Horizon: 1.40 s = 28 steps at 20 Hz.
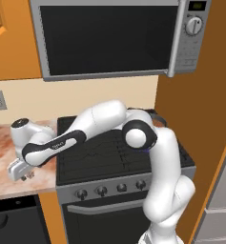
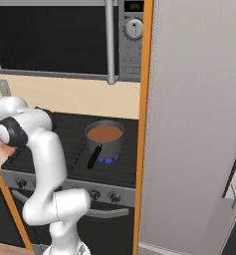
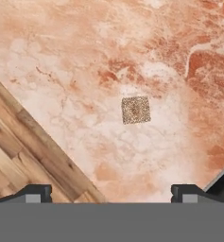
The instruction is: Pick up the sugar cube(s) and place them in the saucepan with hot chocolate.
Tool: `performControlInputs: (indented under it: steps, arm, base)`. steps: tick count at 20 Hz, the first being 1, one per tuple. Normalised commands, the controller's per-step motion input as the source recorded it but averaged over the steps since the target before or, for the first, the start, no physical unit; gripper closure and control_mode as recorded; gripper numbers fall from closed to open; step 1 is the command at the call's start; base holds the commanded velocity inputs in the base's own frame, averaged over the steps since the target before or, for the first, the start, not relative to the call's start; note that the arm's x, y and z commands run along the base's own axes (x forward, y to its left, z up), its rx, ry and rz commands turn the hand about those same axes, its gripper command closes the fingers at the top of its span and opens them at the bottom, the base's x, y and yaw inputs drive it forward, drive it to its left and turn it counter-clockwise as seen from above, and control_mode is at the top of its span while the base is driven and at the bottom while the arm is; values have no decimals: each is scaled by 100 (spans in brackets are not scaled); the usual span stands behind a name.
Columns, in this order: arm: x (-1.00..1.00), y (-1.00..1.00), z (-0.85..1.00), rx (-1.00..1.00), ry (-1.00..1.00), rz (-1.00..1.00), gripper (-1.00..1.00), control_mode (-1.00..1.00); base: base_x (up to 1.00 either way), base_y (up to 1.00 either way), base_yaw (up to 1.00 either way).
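Note:
A tiny speckled tan sugar cube (image 3: 135,109) lies alone on the reddish marble counter (image 3: 85,71), seen from straight above in the hand view. My gripper (image 3: 111,193) hovers over it, open, with both dark fingertips (image 3: 35,193) wide apart and the cube a little beyond the gap. In the left base view the hand (image 1: 23,170) hangs low over the counter left of the stove. The grey saucepan with hot chocolate (image 2: 105,135) stands on a lit burner, its black handle (image 2: 93,158) pointing toward the front.
The black stove (image 1: 105,157) sits right of the counter, with knobs (image 1: 101,191) along its front. A microwave (image 1: 114,35) hangs overhead. Wood flooring (image 3: 19,151) shows past the counter's edge in the hand view. A tall grey panel (image 2: 199,124) walls the right side.

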Motion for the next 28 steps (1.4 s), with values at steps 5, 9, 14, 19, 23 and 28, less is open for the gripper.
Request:
performControlInputs:
  steps: [5,9,14,19,23,28]
  arm:
    - [39,15,-5,0,-1,-3,-100,-100]
    - [20,2,0,0,0,-1,-100,-100]
    - [3,0,0,0,1,0,-100,-100]
    - [0,0,-16,0,2,0,-100,-100]
    - [0,0,-32,0,4,0,-100,-100]
    - [1,0,-26,0,6,0,-100,-100]
  base:
    - [0,0,0]
    - [0,0,0]
    - [0,0,0]
    - [0,0,0]
    - [0,0,0]
    - [0,0,0]
